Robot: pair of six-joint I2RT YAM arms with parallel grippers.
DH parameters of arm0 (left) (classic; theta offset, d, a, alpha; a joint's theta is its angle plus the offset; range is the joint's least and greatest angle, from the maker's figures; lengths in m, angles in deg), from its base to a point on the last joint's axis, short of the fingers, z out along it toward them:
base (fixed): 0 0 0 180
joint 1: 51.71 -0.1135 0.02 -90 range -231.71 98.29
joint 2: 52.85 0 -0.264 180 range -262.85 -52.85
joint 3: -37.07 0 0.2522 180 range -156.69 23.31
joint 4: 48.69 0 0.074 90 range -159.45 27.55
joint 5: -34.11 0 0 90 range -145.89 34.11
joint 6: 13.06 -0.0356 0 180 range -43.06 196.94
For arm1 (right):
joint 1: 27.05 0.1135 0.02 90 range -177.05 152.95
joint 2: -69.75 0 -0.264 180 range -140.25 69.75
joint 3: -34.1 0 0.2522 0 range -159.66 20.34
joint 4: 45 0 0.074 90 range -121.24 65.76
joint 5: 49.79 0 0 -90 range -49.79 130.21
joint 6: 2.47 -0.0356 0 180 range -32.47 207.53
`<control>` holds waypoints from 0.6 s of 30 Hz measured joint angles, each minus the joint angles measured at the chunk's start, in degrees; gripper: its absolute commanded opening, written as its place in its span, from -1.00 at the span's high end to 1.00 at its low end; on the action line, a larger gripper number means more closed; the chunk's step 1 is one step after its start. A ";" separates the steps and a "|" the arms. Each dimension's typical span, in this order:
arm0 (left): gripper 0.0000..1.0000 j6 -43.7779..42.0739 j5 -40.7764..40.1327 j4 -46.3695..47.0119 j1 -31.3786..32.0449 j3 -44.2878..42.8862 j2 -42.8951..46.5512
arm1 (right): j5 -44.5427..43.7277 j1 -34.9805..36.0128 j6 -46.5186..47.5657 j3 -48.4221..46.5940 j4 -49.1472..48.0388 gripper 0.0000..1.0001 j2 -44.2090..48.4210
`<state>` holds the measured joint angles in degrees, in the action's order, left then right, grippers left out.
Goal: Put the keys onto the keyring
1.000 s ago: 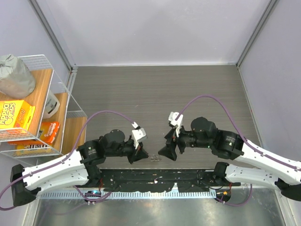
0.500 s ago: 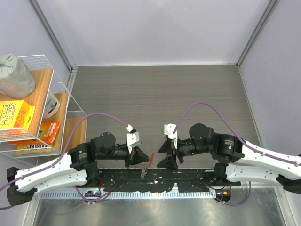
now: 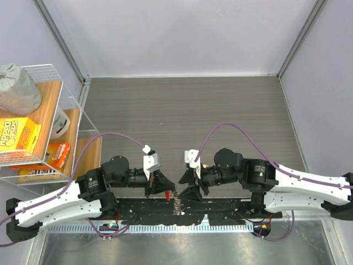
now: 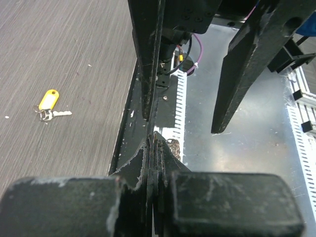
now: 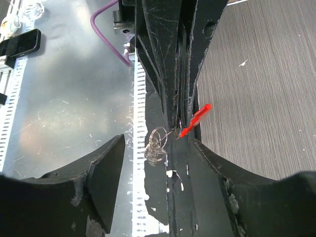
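Left gripper (image 3: 165,193): jaws pressed together, clamped on keyring (image 5: 159,140). Silvery links are hung below tips, over near edge of table (image 4: 74,49); red plastic piece (image 5: 196,118) is stuck out toward table side. Right gripper (image 4: 181,123): jaws apart, nothing held, set astride left tips and keyring. Key (image 4: 49,102) is laid flat on table, just inside near edge, well apart from both grippers, on their far side; blade is pointed toward near edge. Nearer arm cannot be told; free right gripper is judged suited for pick.
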<state>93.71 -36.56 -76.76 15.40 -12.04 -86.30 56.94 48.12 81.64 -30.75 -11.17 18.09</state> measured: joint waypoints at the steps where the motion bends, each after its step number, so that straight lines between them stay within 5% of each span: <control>1: 1.00 0.37 0.37 0.35 0.00 -0.02 0.15 | -0.02 0.07 0.00 -0.02 -0.20 -0.17 -0.02; 18: 1.00 2.86 5.57 4.09 0.07 -0.15 0.63 | -0.11 1.75 1.20 -0.02 -1.40 0.28 -2.21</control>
<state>96.58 -30.98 -72.67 15.47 -12.20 -85.67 56.83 49.87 82.84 -30.77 -12.57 15.89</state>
